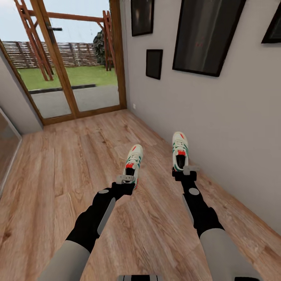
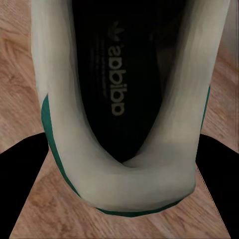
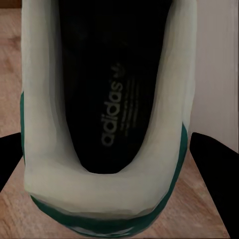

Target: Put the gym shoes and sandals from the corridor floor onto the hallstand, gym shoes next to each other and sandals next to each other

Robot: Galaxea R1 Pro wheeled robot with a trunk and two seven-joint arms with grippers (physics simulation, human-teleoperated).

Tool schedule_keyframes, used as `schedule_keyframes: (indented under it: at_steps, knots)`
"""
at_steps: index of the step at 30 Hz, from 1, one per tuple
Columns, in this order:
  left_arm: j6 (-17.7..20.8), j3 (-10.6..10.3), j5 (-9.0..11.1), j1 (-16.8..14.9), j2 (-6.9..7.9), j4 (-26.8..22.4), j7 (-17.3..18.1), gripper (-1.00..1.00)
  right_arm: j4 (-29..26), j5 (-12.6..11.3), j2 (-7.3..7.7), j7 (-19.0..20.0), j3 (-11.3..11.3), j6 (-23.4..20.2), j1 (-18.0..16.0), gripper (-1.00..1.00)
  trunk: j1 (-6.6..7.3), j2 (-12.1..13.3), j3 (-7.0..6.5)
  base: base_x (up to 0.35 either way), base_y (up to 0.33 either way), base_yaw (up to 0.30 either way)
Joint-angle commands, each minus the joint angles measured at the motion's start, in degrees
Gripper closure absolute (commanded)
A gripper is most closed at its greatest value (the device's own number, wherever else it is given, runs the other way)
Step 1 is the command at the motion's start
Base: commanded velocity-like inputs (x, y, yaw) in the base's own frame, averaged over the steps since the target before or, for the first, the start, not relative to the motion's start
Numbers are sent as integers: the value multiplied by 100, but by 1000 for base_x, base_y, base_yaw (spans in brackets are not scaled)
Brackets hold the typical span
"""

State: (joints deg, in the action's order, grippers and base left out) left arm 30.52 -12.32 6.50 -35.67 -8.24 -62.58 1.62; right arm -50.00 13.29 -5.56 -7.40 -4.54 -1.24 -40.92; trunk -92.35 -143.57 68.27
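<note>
Two cream-white gym shoes with green stripes and red-orange accents point away from me over the wood plank floor (image 1: 58, 175). My left gripper (image 1: 127, 180) is shut on the heel of the left gym shoe (image 1: 133, 159). In the left wrist view its heel collar (image 2: 124, 174) sits between the black fingers (image 2: 25, 189). My right gripper (image 1: 186, 171) is shut on the heel of the right gym shoe (image 1: 180, 153), close to the wall. That shoe's dark insole (image 3: 114, 99) shows in the right wrist view. The sandals and the hallstand are out of view.
A grey wall (image 1: 234, 128) with dark framed pictures (image 1: 205, 35) runs along the right, close to the right arm. A wood-framed glass door (image 1: 74, 58) onto a garden closes the corridor ahead. A glass panel (image 1: 8, 144) edges the left side.
</note>
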Motion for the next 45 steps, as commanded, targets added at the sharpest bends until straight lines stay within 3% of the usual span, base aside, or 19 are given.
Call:
schedule_keyframes:
  at_steps: [1,17,27,45]
  knots:
    - [33,2,59,-1,1,-8,-11,100,-1,59,-7,-7,-15,-11,-3,100,1,-2,-1,0,3,-243]
    - [33,10,59,-1,7,-9,-13,100,-1,59,-7,-7,-20,-10,-3,100,42,20,-443,0,0,-243]
    - [32,3,53,-1,7,-17,-13,100,-1,59,-7,-7,-20,-13,-3,100,42,20,-498,0,31,-243]
    - [33,2,53,-1,7,-18,-13,100,-1,59,-7,-7,-20,-15,-3,100,42,20,-507,-104,295,-143]
